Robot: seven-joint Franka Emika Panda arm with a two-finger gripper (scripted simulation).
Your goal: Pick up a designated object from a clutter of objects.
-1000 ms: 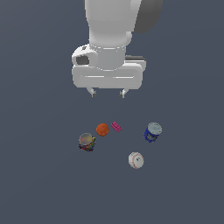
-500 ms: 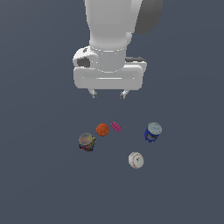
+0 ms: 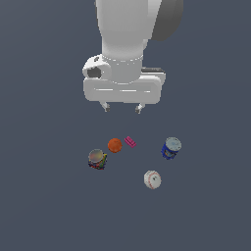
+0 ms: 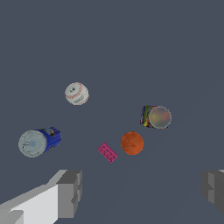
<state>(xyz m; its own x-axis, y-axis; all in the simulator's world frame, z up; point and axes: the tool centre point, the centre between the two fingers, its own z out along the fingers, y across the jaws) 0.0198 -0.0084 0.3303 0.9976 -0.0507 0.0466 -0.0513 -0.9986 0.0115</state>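
The tool (image 3: 122, 107) is held high above the worktop (image 3: 44, 206) with its jaws spread wide and nothing between them. The baseball (image 3: 152, 180) rests on the worktop, well below the tool and offset from it: in the exterior view it lies toward the viewer and to that view's right of the point under the fingertips. It is the item farthest from the tool. The orange ball (image 3: 114, 145) and the pink block (image 3: 130, 142) lie nearly under the tool. The blue can (image 3: 171, 148) and the multicoloured can (image 3: 97, 159) flank them. A shift across toward the baseball is judged necessary before any descent. Being round, the baseball offers no long axis.
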